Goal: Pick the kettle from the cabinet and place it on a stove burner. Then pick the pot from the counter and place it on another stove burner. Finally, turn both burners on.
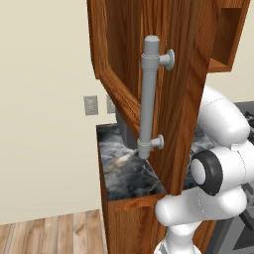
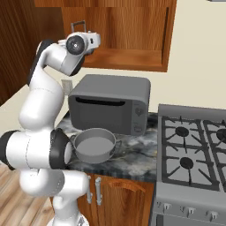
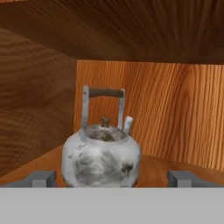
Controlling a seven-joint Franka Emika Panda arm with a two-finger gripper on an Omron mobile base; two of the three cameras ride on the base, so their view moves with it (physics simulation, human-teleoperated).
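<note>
The kettle [image 3: 101, 158], squat and silvery-white with a mottled body, sits upright on the wooden floor of the open cabinet [image 3: 175, 109], framed between the gripper's [image 3: 112, 178] two grey fingertips [image 3: 40, 178], which stand wide apart on either side of it and touch nothing. Its thin arched handle with a dark grip rises straight over a small lid knob, and a short spout points up toward the right of the hand view. The cabinet's reddish-brown back and side walls close in behind it.

From the right base view, the white arm reaches up from the lower left, its hand [image 2: 81, 43] raised at the mouth of the wall cabinet [image 2: 119, 31]. Below the arm, the wide grey pot [image 2: 94, 145] rests near the front edge of the dark marbled counter [image 2: 137, 152], just in front of a boxy grey microwave [image 2: 110, 103] that stands against the cream wall. To the right of the counter sits the grey stove [image 2: 190, 154], with its black iron grates and round burners [image 2: 182, 131] bare, and a row of knobs along its front.

In the left base view, the swung-open cabinet door [image 1: 163, 74] with its long grey bar handle [image 1: 148, 96] stands close to the camera, over the counter's end [image 1: 124, 168]. Two wall outlets [image 1: 91, 105] show on the wall behind it, and wooden floorboards [image 1: 49, 230] run at lower left.
</note>
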